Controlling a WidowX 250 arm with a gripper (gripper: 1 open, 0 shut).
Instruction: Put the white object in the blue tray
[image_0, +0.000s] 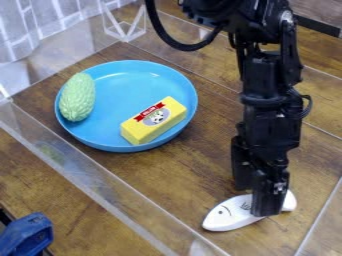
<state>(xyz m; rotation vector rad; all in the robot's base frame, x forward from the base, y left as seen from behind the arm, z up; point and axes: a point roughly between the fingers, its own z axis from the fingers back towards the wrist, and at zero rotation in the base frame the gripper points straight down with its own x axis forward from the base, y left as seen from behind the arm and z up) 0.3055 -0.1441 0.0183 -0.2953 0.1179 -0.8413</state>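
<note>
White flat elongated plastic piece (237, 213) lies on the brown wooden surface (158, 187), outside the tray. Black articulated gripper (262, 200) is positioned over it, fingers spread, presumably to straddle it for grasping. Beyond, the round bright-blue shallow tray (96, 131) probably sits apart as the receptacle.

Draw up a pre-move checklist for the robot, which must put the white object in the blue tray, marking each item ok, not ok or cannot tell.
1. White object in view on the table: ok, its near end shows beside the gripper.
2. Gripper lined up over the white object: ok, it is down at the piece's far part.
3. Jaws open, ready to grasp: ok.
4. Both fingers clear to pass either side of the piece: cannot tell, the dark gripper hides that part.
5. Blue tray has bare space for the piece: ok, between the green item and yellow block.
</note>
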